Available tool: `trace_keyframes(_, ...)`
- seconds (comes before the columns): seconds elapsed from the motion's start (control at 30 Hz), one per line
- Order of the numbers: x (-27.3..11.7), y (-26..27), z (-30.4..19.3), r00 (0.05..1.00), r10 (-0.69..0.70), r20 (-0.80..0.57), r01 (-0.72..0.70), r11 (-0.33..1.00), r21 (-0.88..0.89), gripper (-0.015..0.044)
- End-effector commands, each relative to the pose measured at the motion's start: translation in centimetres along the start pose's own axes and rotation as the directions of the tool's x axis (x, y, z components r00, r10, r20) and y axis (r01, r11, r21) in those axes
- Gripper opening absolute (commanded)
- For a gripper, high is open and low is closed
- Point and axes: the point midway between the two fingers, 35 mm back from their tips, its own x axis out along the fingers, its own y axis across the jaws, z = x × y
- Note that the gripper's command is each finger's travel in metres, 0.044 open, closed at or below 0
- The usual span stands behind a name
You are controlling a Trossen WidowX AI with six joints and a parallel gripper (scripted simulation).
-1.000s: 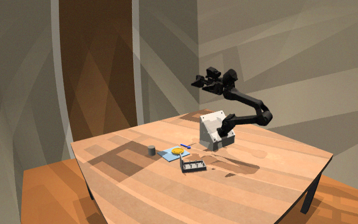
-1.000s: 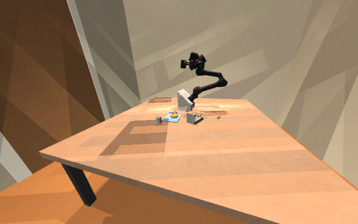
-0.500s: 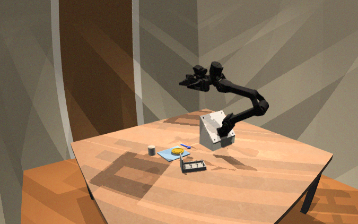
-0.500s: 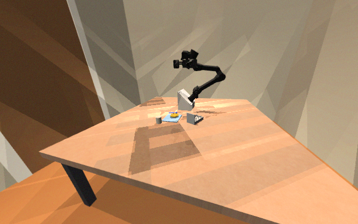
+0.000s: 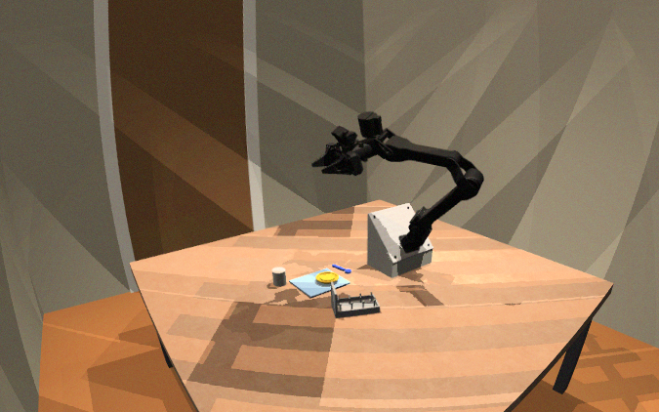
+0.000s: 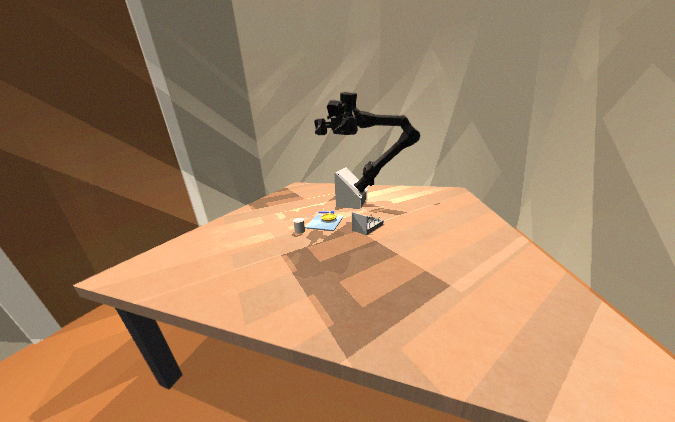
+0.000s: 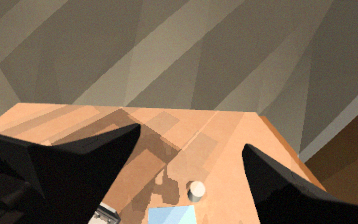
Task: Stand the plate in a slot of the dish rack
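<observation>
A yellow plate (image 5: 326,276) (image 6: 328,217) lies flat on the light blue mat (image 5: 310,291) (image 6: 320,226). The mat's far part also shows in the wrist view (image 7: 172,215), where the plate is out of view. The grey dish rack (image 5: 356,311) (image 6: 360,224) stands right beside the mat, with short rails and one tall end wall; its slots look empty. A corner of it shows in the wrist view (image 7: 106,216). My gripper (image 5: 316,168) (image 7: 191,138) is open and empty, high above the table. In the exterior view it is seen well above the plate.
A grey cup with a pale top (image 5: 278,276) (image 6: 298,225) (image 7: 197,191) stands left of the mat. A blue spoon-like utensil (image 5: 341,268) (image 6: 325,212) lies behind the plate. The arm's grey wedge base (image 5: 383,245) (image 6: 347,194) stands behind the rack.
</observation>
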Motion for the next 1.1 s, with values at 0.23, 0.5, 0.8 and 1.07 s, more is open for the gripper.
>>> trace_keyframes(0.23, 2.7, -2.0, -2.1, 0.983, -0.066, -0.172, 0.061, 0.998, -0.034, 0.0400)
trace_keyframes(0.5, 4.6, -3.1, -5.0, 0.929, -0.092, -0.357, 0.072, 0.995, -0.069, 0.0400)
trace_keyframes(0.8, 5.9, -3.6, -8.7, 0.815, -0.094, -0.572, 0.034, 0.993, -0.116, 0.0400)
trace_keyframes(1.07, 6.2, -3.4, -12.0, 0.662, -0.071, -0.746, -0.049, 0.989, -0.137, 0.0400)
